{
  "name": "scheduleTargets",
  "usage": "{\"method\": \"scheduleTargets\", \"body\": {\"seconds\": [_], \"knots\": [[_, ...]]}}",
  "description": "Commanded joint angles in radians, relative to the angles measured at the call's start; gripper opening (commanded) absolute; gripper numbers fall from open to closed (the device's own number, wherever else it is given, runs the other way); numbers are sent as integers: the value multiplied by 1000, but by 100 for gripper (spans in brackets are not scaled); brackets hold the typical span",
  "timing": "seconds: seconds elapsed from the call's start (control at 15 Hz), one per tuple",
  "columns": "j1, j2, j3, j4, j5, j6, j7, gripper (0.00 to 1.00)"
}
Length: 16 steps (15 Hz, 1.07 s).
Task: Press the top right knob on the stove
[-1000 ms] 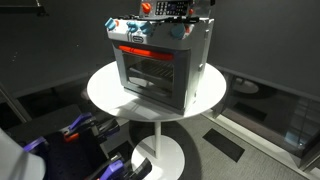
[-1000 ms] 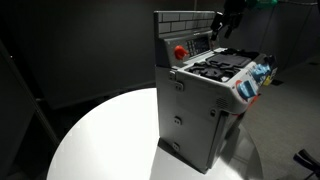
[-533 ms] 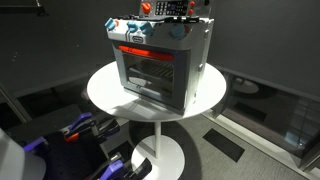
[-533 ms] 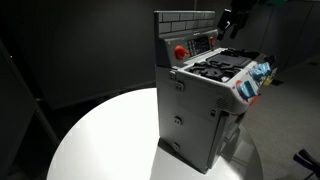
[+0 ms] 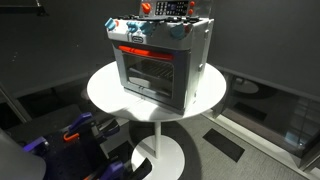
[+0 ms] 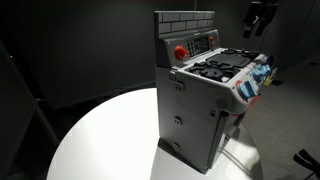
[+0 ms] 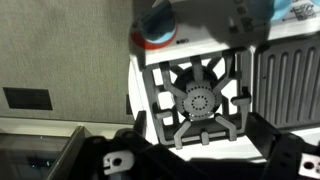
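Silver-grey, the stove (image 5: 160, 62) is seen standing on a round white table (image 5: 105, 95) in an exterior view. In another, the gripper (image 6: 259, 17) is held in the air, well apart from the stove (image 6: 205, 95); its opening cannot be told. A grey burner grate (image 7: 196, 100) and a blue knob (image 7: 157, 28) are shown in the wrist view.

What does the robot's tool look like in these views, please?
In the wrist view the tool is a black, chunky body along the bottom edge, with two small white patches that have holes in them. In an exterior view it is only a small dark blocky shape. No cables are discernible.
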Motion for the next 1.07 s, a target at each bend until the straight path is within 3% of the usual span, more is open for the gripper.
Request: {"method": "scheduleTargets", "body": {"seconds": [0.0, 0.4, 1.0], "knots": [[-10, -121, -5, -94, -41, -70, 10, 100], [-21, -223, -16, -182, -61, -134, -2, 100], [-21, -207, -26, -191, -43, -142, -1, 100]]}}
